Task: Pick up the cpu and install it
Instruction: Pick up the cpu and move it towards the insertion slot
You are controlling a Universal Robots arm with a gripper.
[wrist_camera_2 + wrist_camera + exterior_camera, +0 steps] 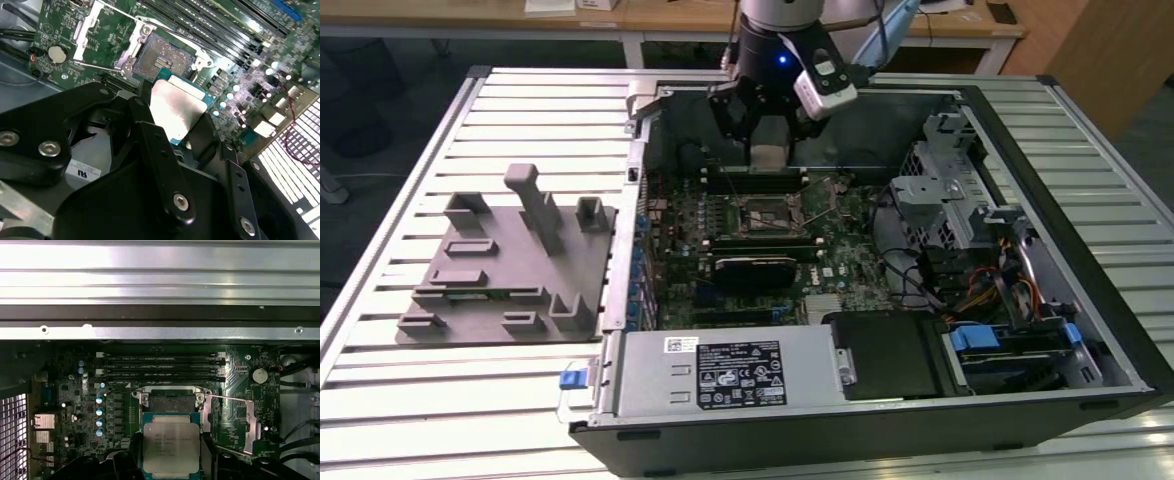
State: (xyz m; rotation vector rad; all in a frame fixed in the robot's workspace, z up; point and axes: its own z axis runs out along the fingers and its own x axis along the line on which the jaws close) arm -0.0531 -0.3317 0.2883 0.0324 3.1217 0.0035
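gripper [176,125]: fingers clamped on the cpu [175,100] by two edges.
cpu: silver top showing, held off the board.
socket [765,213]: open — at 6 o'clock from the gripper in the exterior view.

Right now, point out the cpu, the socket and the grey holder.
cpu [171,447]: first wrist view, middle of its silver top.
socket [172,402]: first wrist view, its dark open centre.
grey holder [520,268]: exterior view, flat base near the tall post.

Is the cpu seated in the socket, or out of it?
Out. In the first wrist view the fingers grip the cpu by its edges clear of the socket, whose pin bed lies bare.
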